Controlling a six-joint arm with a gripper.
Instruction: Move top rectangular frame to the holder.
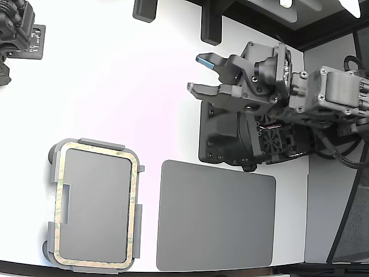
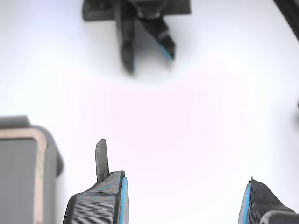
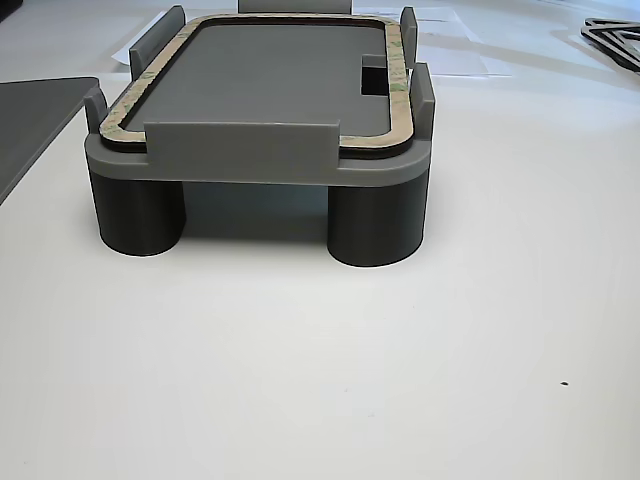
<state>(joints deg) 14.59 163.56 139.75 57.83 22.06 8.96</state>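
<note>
Hovering above the white bench, my gripper hangs with fingers spread, empty; the top rectangular frame already rings the holder. I judge any careless pass could unseat it.

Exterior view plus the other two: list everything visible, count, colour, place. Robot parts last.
Thin tan-olive rectangular frame: one, seated in the holder, inside its edge tabs.
Light grey plastic holder tray: one, on round feet, at the exterior view's lower left.
Dark grey flat mat: one, on the white table, on the exterior view's right of the holder.
Black fixture: one, exterior view's top left corner, partly cropped.
Black arm base plate: one, under the arm.
Gripper: one, black with blue pads, fingers open, empty, above bare table.
</note>
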